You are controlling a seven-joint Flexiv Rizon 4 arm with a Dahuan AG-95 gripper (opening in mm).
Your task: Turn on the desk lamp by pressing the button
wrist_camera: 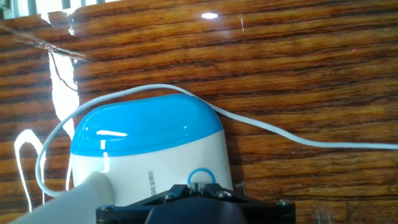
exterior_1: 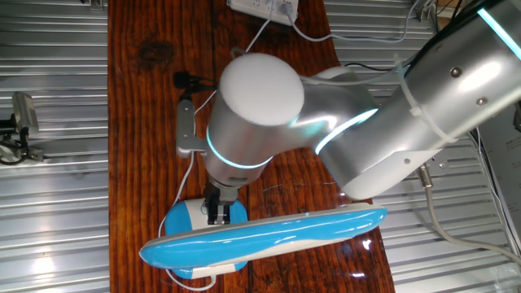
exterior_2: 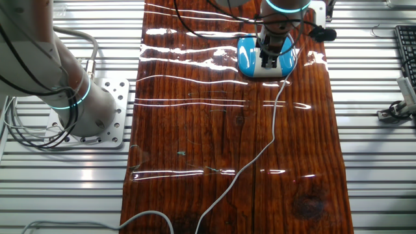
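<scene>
The desk lamp has a long blue and white head (exterior_1: 269, 232) and a rounded blue and white base (exterior_1: 183, 218), which stands at one end of the wooden table (exterior_2: 195, 130). The base also shows in the other fixed view (exterior_2: 248, 58) and in the hand view (wrist_camera: 143, 134). A blue ring marks the button (wrist_camera: 200, 174) on the white part of the base. My gripper (wrist_camera: 198, 182) is shut, and its tips sit right at the ring. It points straight down onto the base (exterior_1: 216, 213), (exterior_2: 269, 60). The thin white cord (exterior_2: 273, 123) runs along the table.
A white power strip (exterior_1: 264, 8) lies at the table's far end. A small black object (exterior_1: 189, 80) hangs from the arm's wrist. The arm's mount (exterior_2: 84, 110) stands on the metal bench to one side. A keyboard (exterior_2: 406, 52) lies off the table's other side.
</scene>
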